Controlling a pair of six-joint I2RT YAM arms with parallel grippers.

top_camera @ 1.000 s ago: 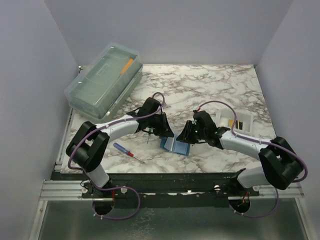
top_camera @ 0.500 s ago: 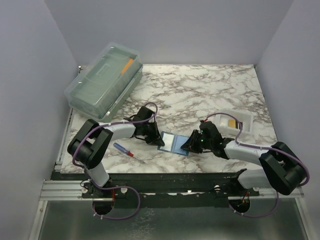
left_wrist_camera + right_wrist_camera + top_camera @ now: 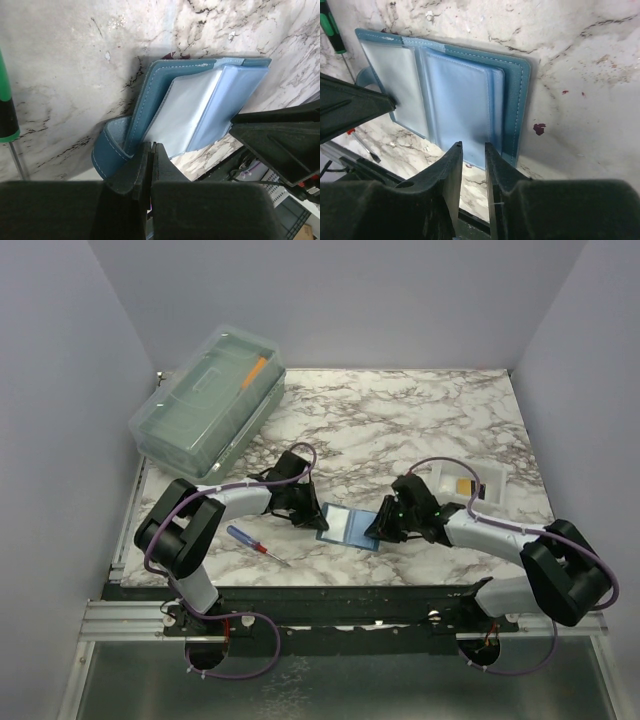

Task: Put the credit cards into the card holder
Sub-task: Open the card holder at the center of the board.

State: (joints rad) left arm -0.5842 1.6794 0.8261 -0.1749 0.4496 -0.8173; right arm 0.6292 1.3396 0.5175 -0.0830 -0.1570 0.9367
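Note:
The teal-blue card holder (image 3: 350, 527) lies opened flat on the marble between my grippers. Its clear inner slots show in the left wrist view (image 3: 195, 100) and the right wrist view (image 3: 455, 95). My left gripper (image 3: 306, 515) is shut, with its tips (image 3: 150, 147) at the holder's left edge beside the snap tab (image 3: 107, 150). My right gripper (image 3: 379, 527) stands at the holder's right edge. Its jaws (image 3: 472, 146) are a narrow gap apart with nothing between them. A yellow credit card (image 3: 465, 486) lies in the white tray (image 3: 492, 480).
A big clear lidded box (image 3: 208, 400) stands at the back left. A screwdriver (image 3: 257, 542) lies left of the holder, its green handle showing in the left wrist view (image 3: 6, 105). The table's near edge is just below the holder.
A second ago the holder was half folded and both grippers were higher. They came down and spread it flat. Since then the right gripper has shifted slightly; the left has barely moved.

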